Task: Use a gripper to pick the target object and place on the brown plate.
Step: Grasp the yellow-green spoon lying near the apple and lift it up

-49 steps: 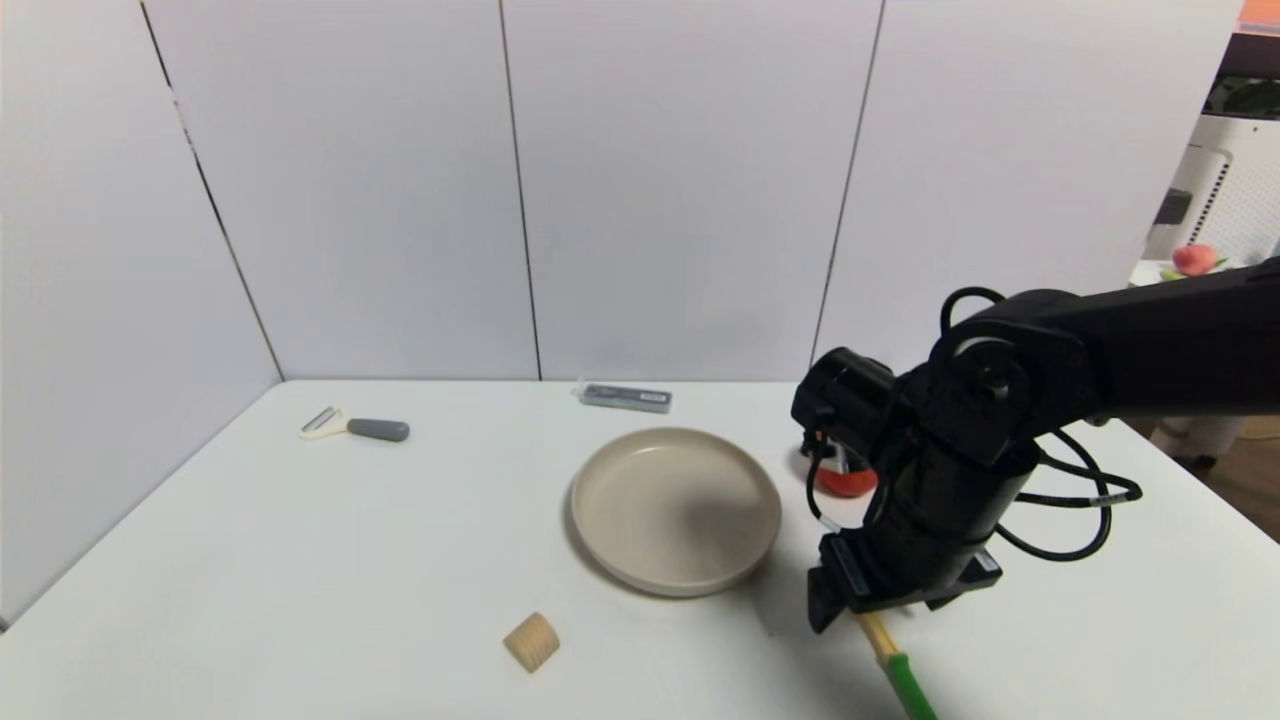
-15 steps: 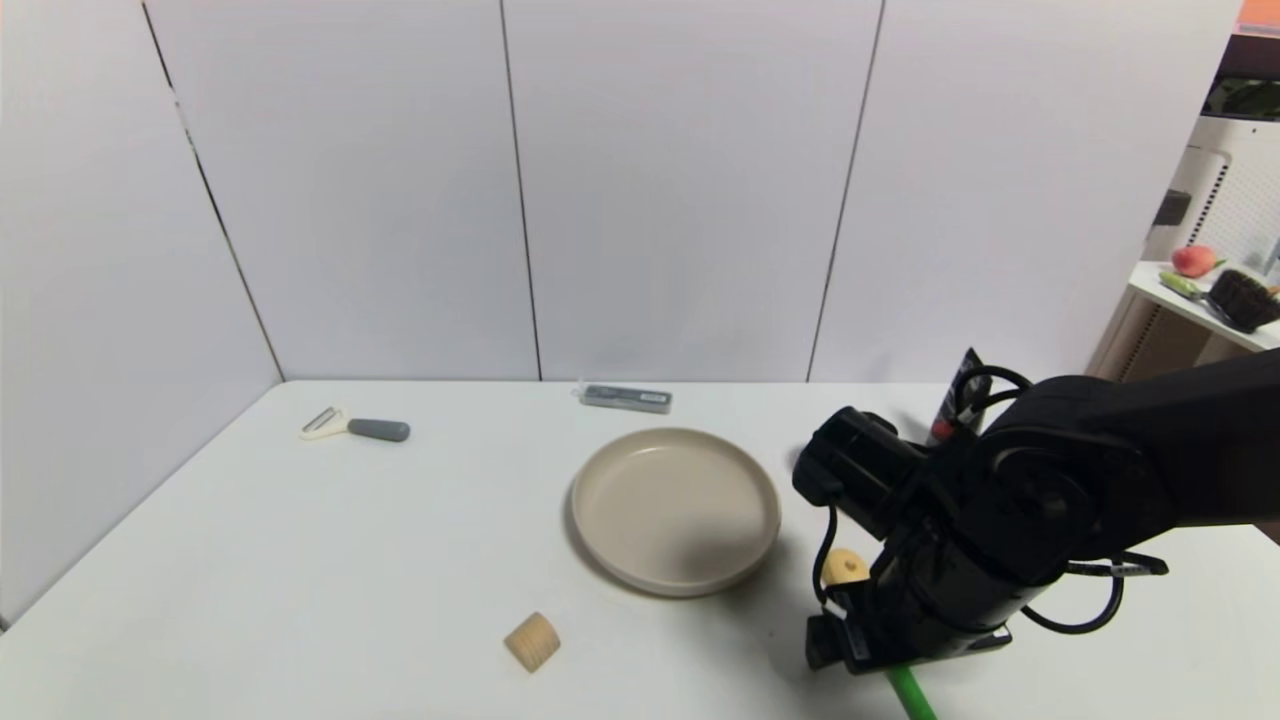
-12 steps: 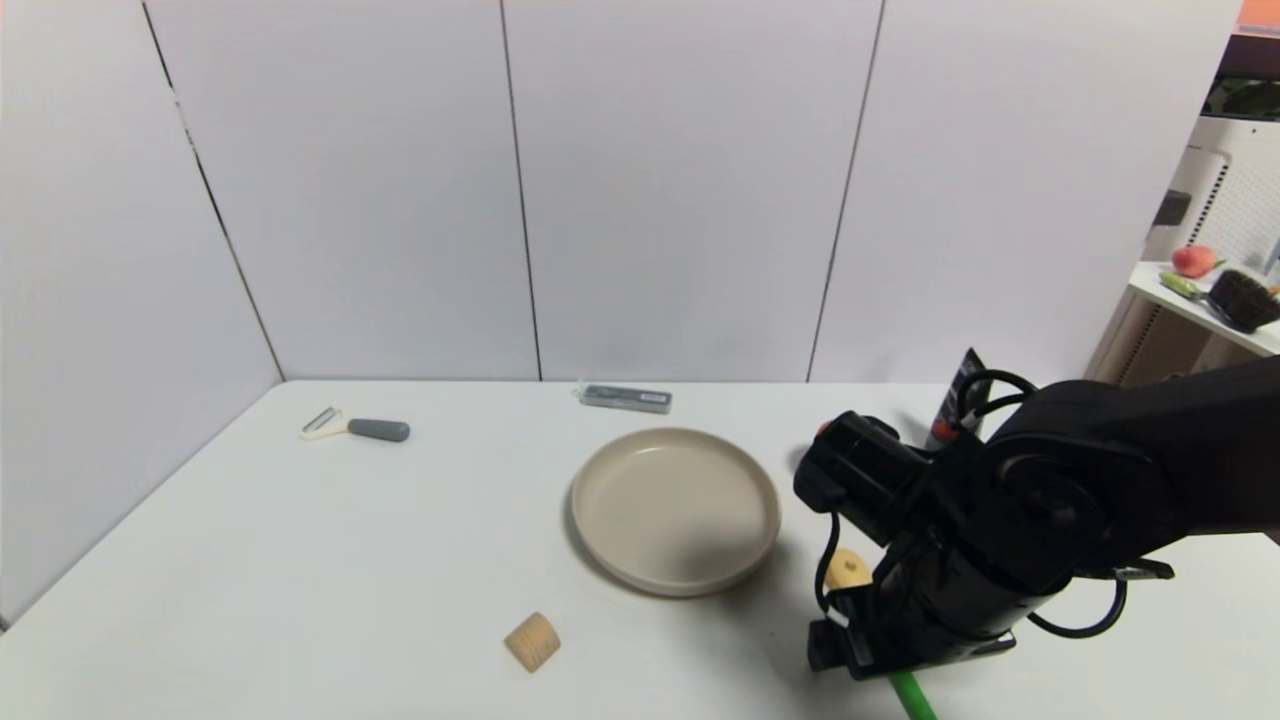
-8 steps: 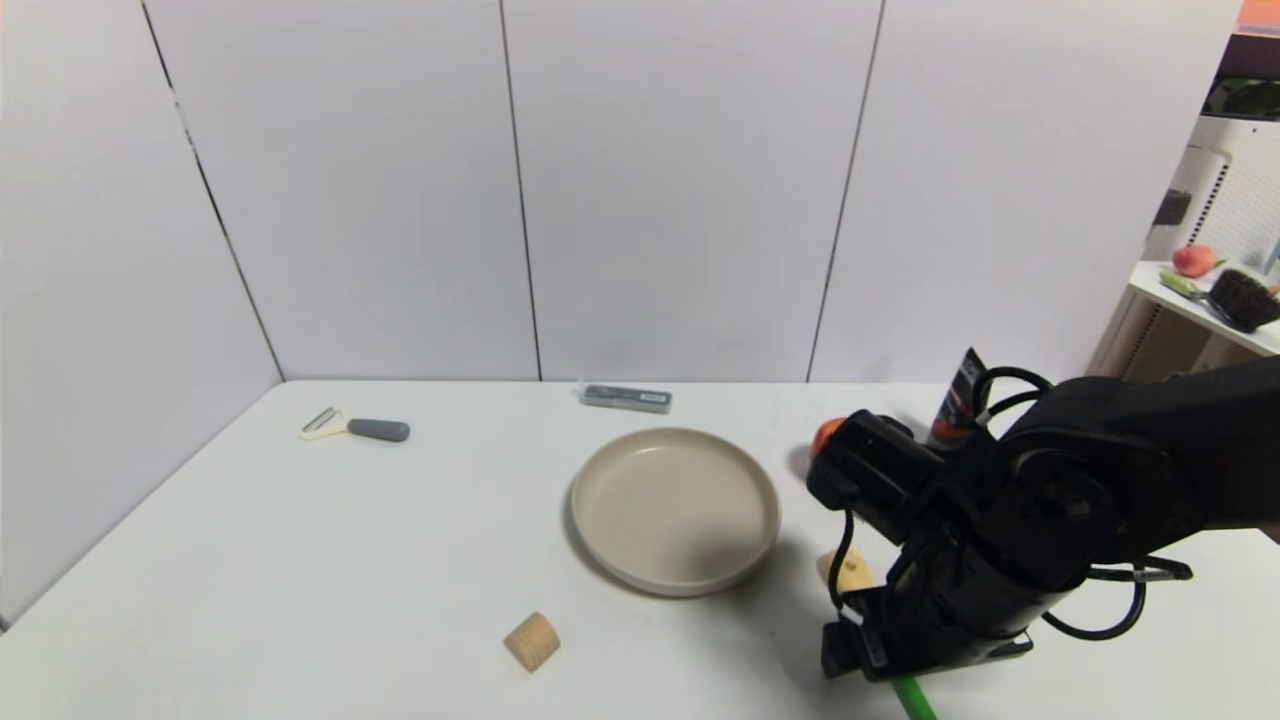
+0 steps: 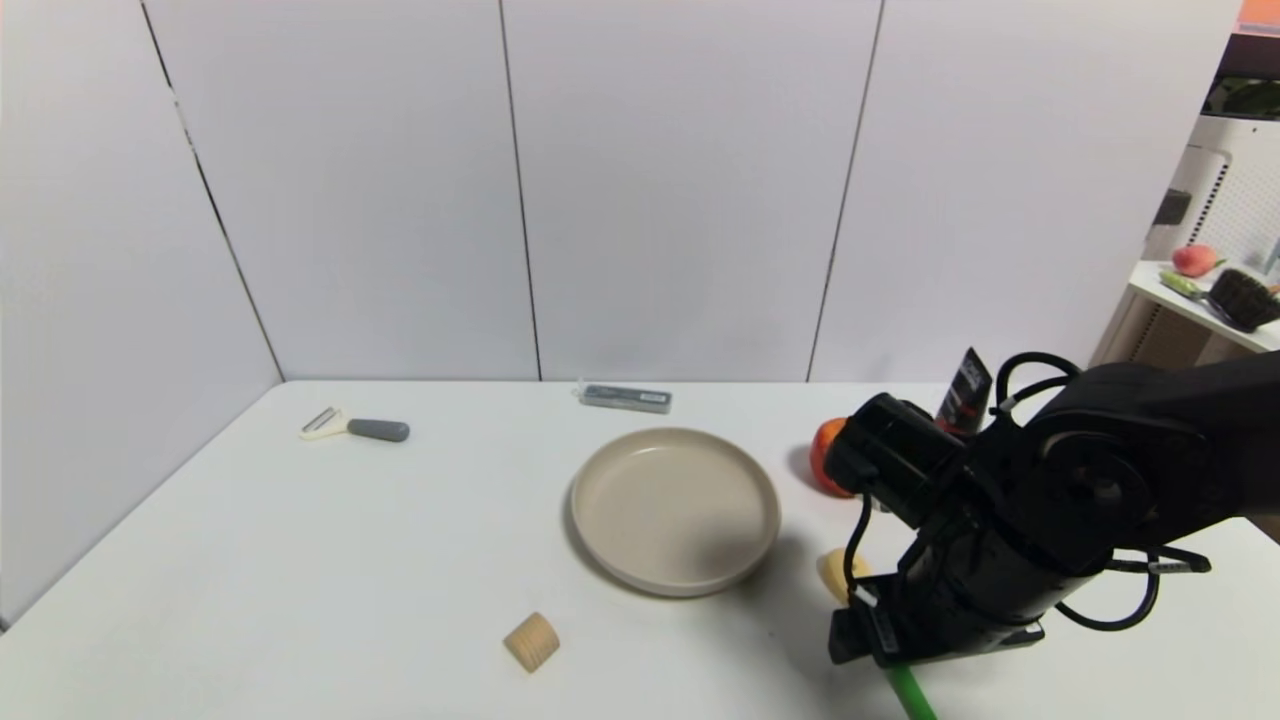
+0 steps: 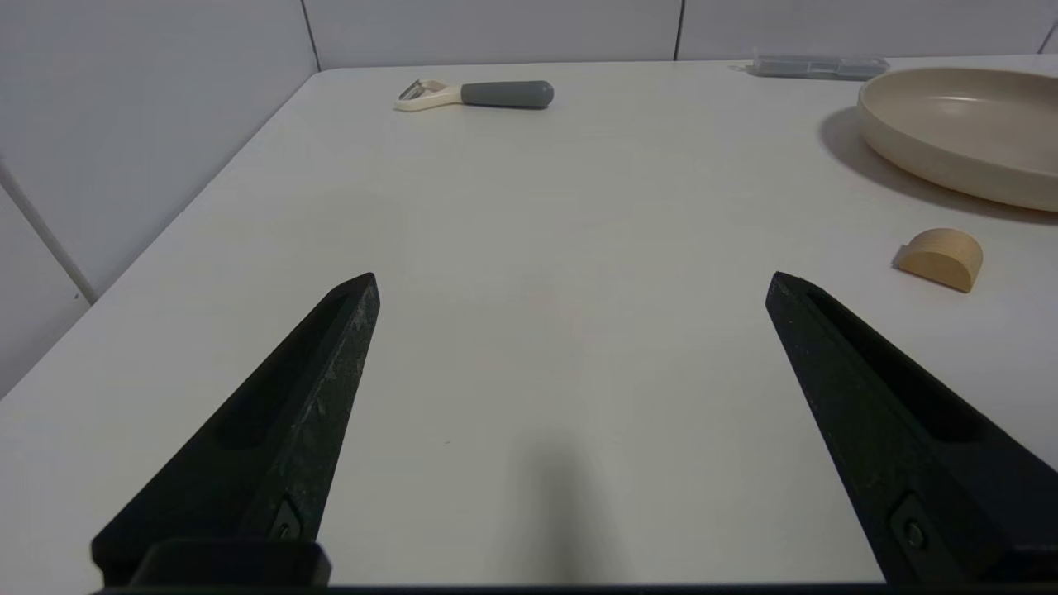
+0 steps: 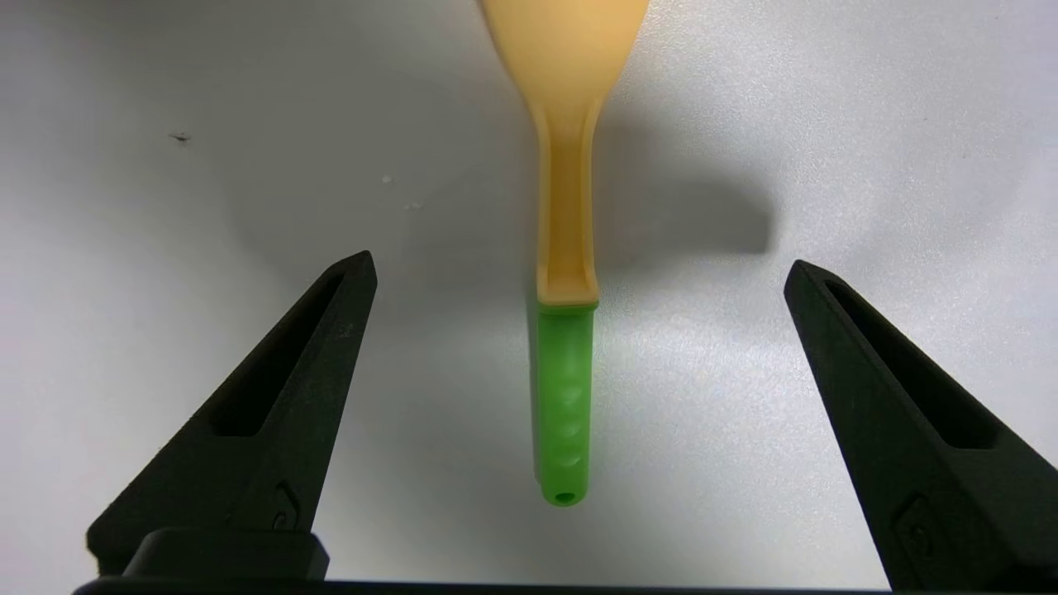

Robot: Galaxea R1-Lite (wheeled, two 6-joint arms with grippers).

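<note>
Spoon [image 7: 565, 273] flat on table, bowl cut off; right gripper [image 7: 579, 273] wide above, untouching; left gripper [image 6: 570, 285] wide.

Right gripper [image 5: 880, 655] low over desk [image 5: 300, 560] near front edge, pointing down, bulky wrist hiding fingers. Spoon [image 5: 905, 690] beneath it: green handle end pokes out below, yellow bowl shows beside brown plate [image 5: 676, 508]. Apple [image 5: 826, 457] behind arm. Wooden cylinder [image 5: 531, 641] front of plate. Peeler [image 5: 356, 427] far left.
</note>
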